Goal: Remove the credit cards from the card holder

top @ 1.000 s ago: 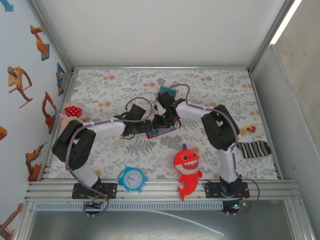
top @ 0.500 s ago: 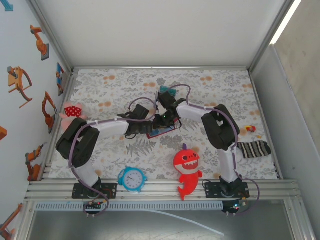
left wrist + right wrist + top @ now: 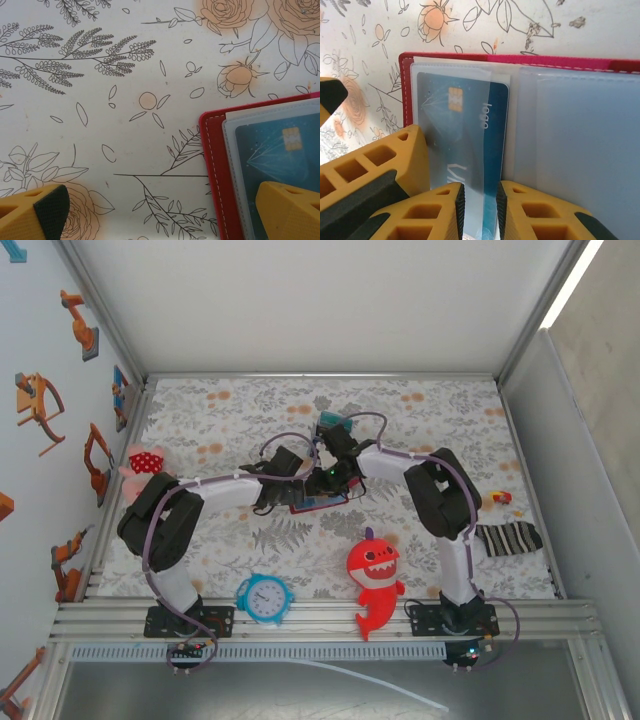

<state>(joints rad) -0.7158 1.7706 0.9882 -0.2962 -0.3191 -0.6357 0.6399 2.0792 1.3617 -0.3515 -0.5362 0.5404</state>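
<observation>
The right gripper (image 3: 480, 212) stands part open at the near end of one blue plastic credit card (image 3: 470, 125), its gold chip showing. The card lies part-way in a clear sleeve of the one dark red leather-like card holder (image 3: 450, 56), which is spread open and flat on the floral-patterned bench (image 3: 420, 410), near its middle. The left gripper (image 3: 162, 215) stands wide apart, one finger over the holder's card page and the other over bare bench. The far half of the bench lies mostly open. One red plush shark (image 3: 375, 570) and one blue alarm clock (image 3: 265, 597) sit at the near edge, and one striped sock (image 3: 508, 537) at the right edge.

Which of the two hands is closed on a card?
Neither yet: the right hand's fingers stand apart at the blue credit card in the card holder. The left hand stands wide open, one finger above the holder.
</observation>
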